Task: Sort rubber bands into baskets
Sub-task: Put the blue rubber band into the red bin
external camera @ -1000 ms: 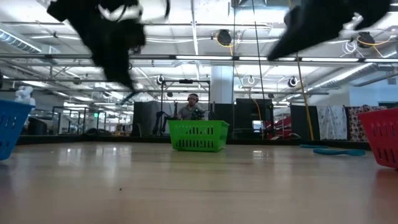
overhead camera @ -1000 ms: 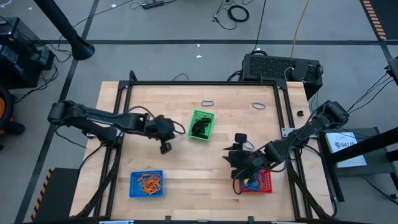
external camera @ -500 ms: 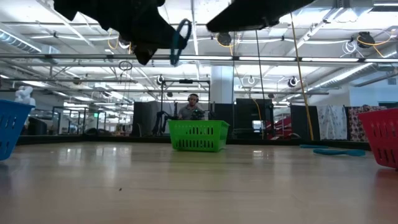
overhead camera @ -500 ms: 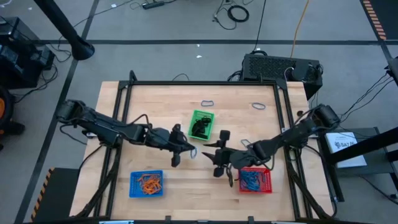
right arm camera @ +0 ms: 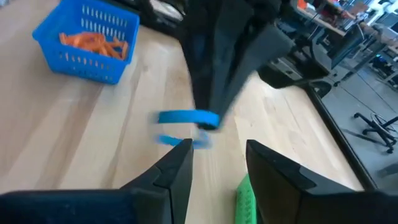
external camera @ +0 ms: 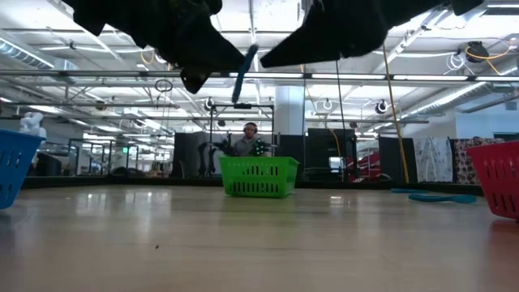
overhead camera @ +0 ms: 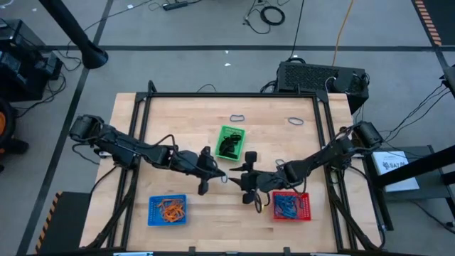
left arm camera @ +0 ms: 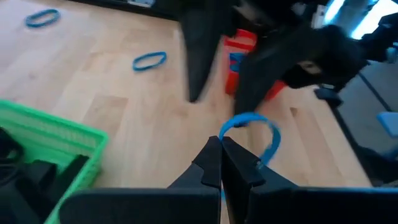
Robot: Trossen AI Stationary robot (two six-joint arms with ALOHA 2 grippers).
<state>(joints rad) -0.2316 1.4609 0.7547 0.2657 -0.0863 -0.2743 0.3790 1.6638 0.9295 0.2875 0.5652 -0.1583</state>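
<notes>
My left gripper (overhead camera: 215, 174) is shut on a blue rubber band (left arm camera: 249, 124) above the table's middle. My right gripper (overhead camera: 242, 181) is open and faces it from the right. Its fingers (right arm camera: 180, 163) stand just short of the band (right arm camera: 186, 118); I cannot tell whether they touch it. The green basket (overhead camera: 229, 142) holds black bands. The blue basket (overhead camera: 168, 210) holds orange bands. The red basket (overhead camera: 291, 205) holds blue bands. Two loose bands (overhead camera: 237, 117) (overhead camera: 295, 121) lie flat on the far part of the table. My left gripper pinches one spot of the blue band's loop (left arm camera: 225, 135) between its two shut fingertips. The fingers point toward the table's right edge. The rest of the loop stands out past the fingertips, lifted clear of the table; in the low view it hangs slanting (external camera: 241, 73).
A black metal frame (overhead camera: 146, 107) runs around the wooden table top. The green basket stands just beyond the two grippers, the red basket near the right arm's forearm. Bare wood lies between the blue and red baskets at the near edge.
My left gripper has gone toward the table's right edge, carrying the blue band clear of the table. My right gripper has left the red basket and gone toward the table's left edge, until the two grippers face each other at the middle.
</notes>
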